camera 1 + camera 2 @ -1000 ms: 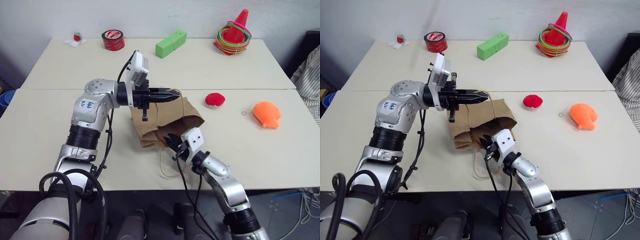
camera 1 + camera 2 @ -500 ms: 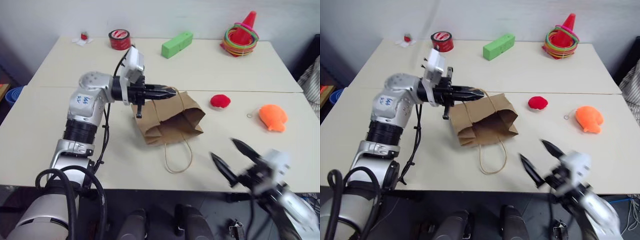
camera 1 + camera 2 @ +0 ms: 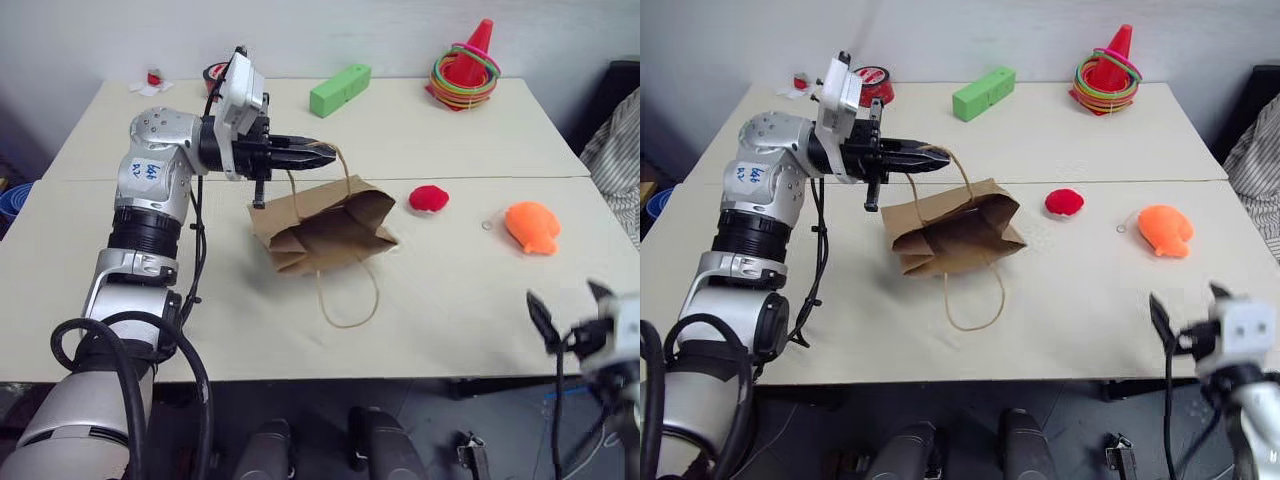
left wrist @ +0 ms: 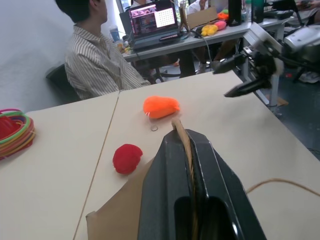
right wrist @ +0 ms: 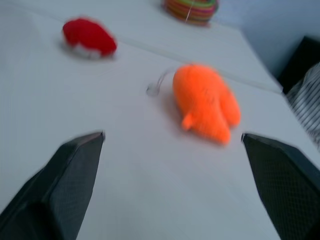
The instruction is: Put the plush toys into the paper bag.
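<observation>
I pinch one bag handle (image 3: 338,160) in my left gripper (image 3: 325,153) to lift the bag (image 3: 325,225) mouth, while my right gripper (image 3: 570,312) gapes toward the orange toy at three o'clock of the bag, red toy (image 3: 430,197) between.

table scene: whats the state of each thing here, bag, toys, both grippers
paper bag: lifted by one handle, mouth sagging open, other handle loose on the table
orange plush toy: lying on the table, outside the bag
red plush toy: lying on the table, outside the bag
left gripper: shut on the bag's handle
right gripper: open, empty, facing the orange toy
</observation>
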